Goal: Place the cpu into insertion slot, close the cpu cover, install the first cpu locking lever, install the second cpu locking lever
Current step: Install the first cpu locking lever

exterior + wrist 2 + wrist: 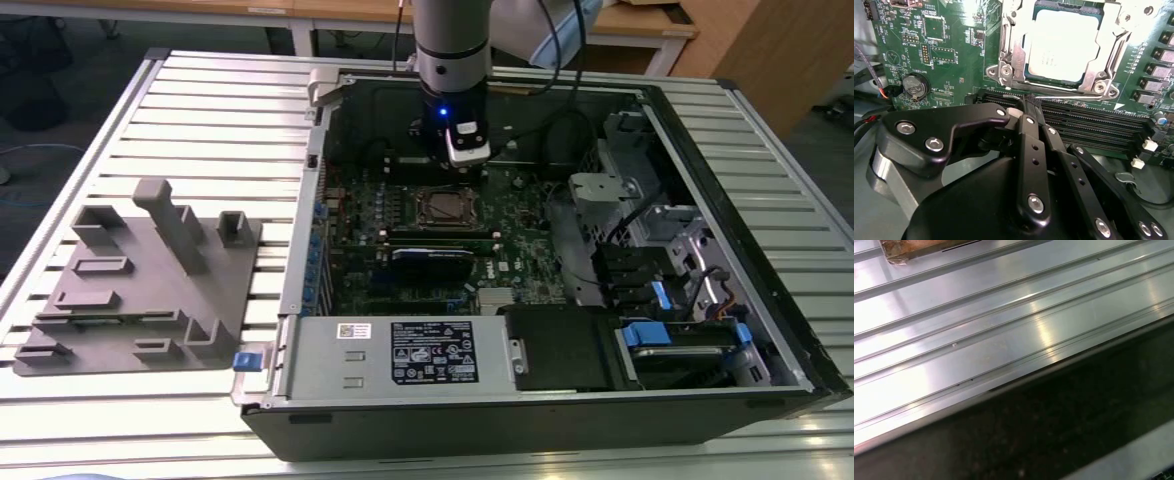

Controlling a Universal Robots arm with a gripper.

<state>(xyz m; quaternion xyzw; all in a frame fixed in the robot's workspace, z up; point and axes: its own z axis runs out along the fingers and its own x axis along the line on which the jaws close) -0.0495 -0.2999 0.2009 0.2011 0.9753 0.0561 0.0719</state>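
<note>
Cpu seated, cover down, gripper empty.
Second wrist view: gripper [1029,102] pinched narrow, holding nothing, beside memory slots [1094,122]; cpu [1064,45] lies in insertion slot [1054,83], cpu cover [1010,55] framing it, apparently flat for latching.

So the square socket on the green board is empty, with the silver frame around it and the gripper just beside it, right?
Not empty. The second wrist view shows the cpu seated in the insertion slot, its silvery top showing through the cpu cover. The rest holds: the frame surrounds it, and the gripper hangs just beside it.
</note>
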